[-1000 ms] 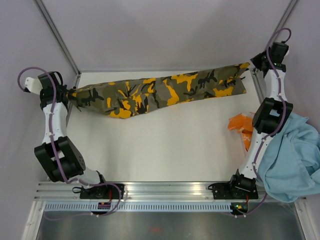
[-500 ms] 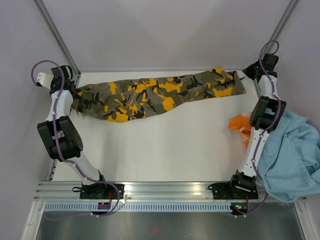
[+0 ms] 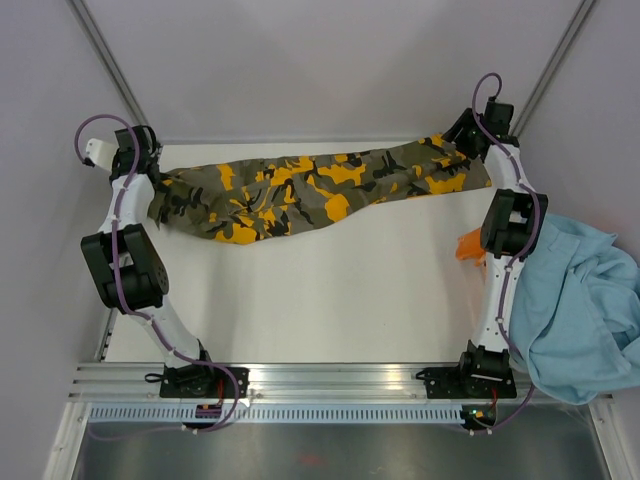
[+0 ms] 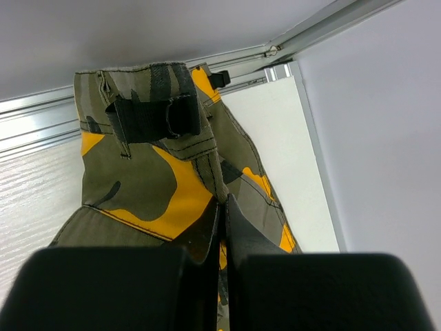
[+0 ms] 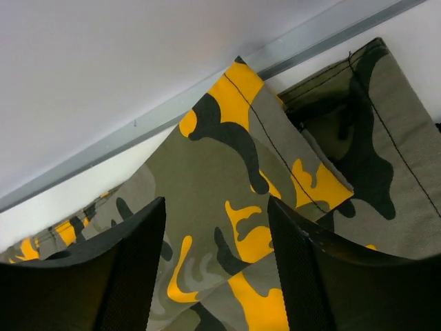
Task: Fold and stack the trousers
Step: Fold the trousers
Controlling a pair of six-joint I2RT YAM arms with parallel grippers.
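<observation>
The camouflage trousers (image 3: 320, 190) lie stretched along the far edge of the white table (image 3: 330, 290), waist end to the left and leg ends to the right. My left gripper (image 3: 156, 183) is shut on the waist end. In the left wrist view a fold of the trousers (image 4: 158, 172) is pinched between the closed left gripper (image 4: 224, 207), just below a black strap (image 4: 155, 116) on the waistband. My right gripper (image 3: 463, 137) hangs over the leg ends. In the right wrist view the right gripper (image 5: 216, 207) stands open, with the trousers (image 5: 220, 158) lying in folded layers beneath it.
A light-blue garment (image 3: 585, 300) is heaped off the table's right side, with an orange garment (image 3: 474, 248) beside the right arm. Aluminium rails (image 3: 330, 382) run along the near edge. Frame posts (image 3: 115, 70) rise at the back corners.
The right gripper has opened and let go of the leg ends, which now lie on the table. Both arms have swung inward, toward each other; the left still grips the waist.
</observation>
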